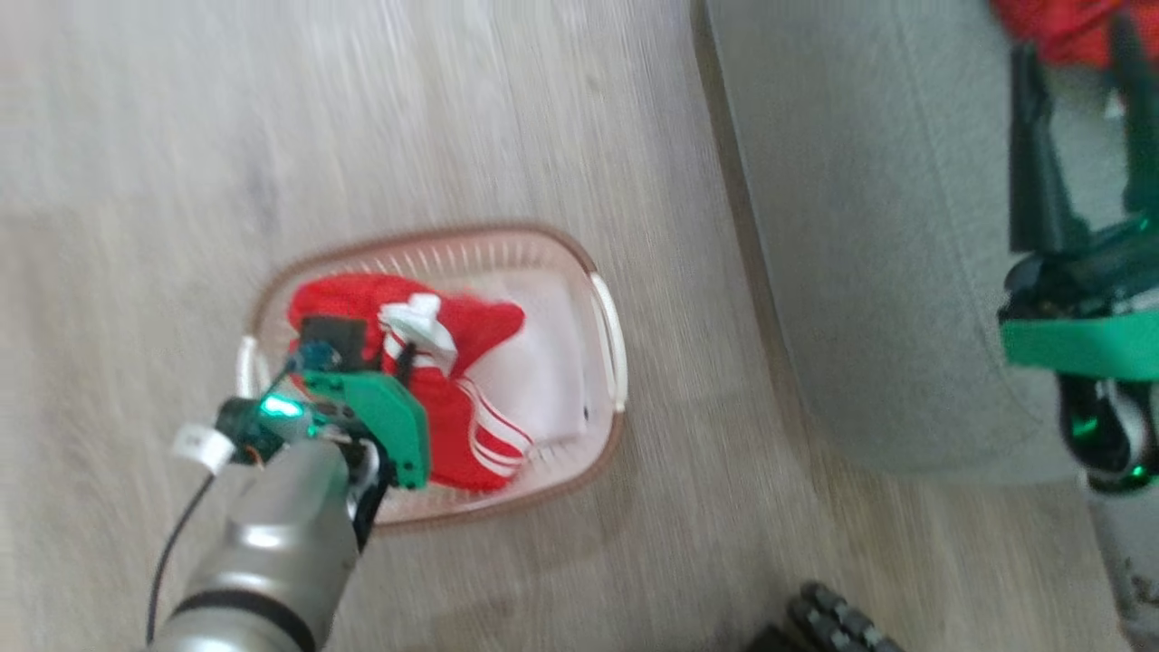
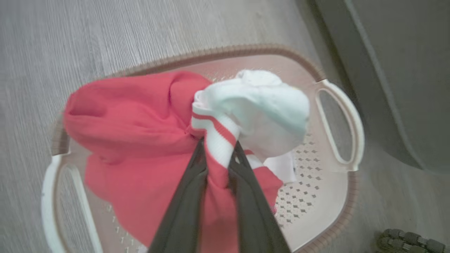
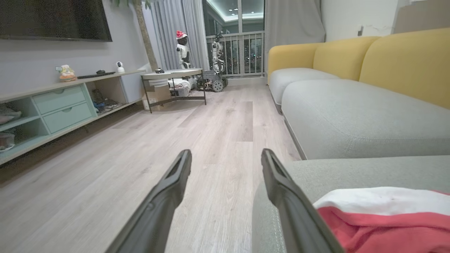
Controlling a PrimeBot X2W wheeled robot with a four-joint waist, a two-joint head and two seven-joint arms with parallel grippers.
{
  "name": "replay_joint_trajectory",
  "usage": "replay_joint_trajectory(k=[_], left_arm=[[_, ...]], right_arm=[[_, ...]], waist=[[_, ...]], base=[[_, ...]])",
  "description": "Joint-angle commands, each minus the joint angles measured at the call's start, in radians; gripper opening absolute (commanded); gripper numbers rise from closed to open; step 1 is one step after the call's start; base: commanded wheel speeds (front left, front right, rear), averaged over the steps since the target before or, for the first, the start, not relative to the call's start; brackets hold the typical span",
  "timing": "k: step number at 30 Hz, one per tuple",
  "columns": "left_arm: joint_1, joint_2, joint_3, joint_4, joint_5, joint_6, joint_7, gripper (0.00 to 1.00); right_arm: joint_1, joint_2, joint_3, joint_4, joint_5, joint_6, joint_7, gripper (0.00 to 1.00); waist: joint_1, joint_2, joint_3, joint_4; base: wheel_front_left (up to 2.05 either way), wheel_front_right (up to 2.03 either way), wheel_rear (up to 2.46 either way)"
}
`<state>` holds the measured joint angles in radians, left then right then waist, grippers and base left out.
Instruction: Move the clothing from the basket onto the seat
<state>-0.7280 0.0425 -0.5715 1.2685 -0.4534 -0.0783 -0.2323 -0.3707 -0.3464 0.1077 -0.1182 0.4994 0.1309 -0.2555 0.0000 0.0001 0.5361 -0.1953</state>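
- Red clothing (image 2: 133, 133) lay in the basket (image 2: 327, 211), its striped cuff pinched by the closed left gripper (image 2: 219, 149).
- Right gripper (image 3: 226, 158) hung open, empty, over the seat (image 3: 369, 172) beside another garment (image 3: 386, 228).
- Thin pinch might slip; trailing cloth could tip the basket.

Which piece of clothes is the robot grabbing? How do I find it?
Find the big grey sofa seat, then the oval basket on the wooden floor beside it. Inside is a bunched red garment, pinched by the left gripper. Unlike the flat white liner under it, it is bright red with white stripes.
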Motion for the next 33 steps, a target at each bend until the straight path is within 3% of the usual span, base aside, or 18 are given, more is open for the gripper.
replay_joint_trajectory(k=[1, 9, 19, 33], left_arm=[[0.02, 0.009, 0.013, -0.027, -0.004, -0.004, -0.015, 0.0], [0.106, 0.008, -0.025, -0.228, 0.006, -0.01, -0.029, 0.0], [0.179, 0.054, 0.007, -0.622, 0.066, 0.008, -0.029, 0.0], [0.157, 0.12, 0.007, -0.967, 0.058, 0.019, 0.088, 0.0]], right_arm=[[0.033, -0.005, 0.012, -0.022, -0.007, 0.0, -0.006, 1.0], [0.129, 0.008, 0.028, 0.022, -0.025, 0.0, -0.006, 1.0], [0.225, 0.036, 0.065, 0.069, -0.042, 0.0, -0.006, 1.0], [0.271, 0.045, 0.168, 0.087, -0.045, 0.0, -0.006, 1.0]], waist=[[0.0, -0.0001, -0.12, 0.046], [0.0, -0.0001, -0.279, 0.106], [0.0, -0.0001, -0.427, 0.169], [0.0, -0.0001, -0.517, 0.168]], base=[[0.0, 0.0, 0.0], [0.0, 0.0, 0.0], [0.0, 0.0, 0.0], [0.0, 0.0, 0.0]])
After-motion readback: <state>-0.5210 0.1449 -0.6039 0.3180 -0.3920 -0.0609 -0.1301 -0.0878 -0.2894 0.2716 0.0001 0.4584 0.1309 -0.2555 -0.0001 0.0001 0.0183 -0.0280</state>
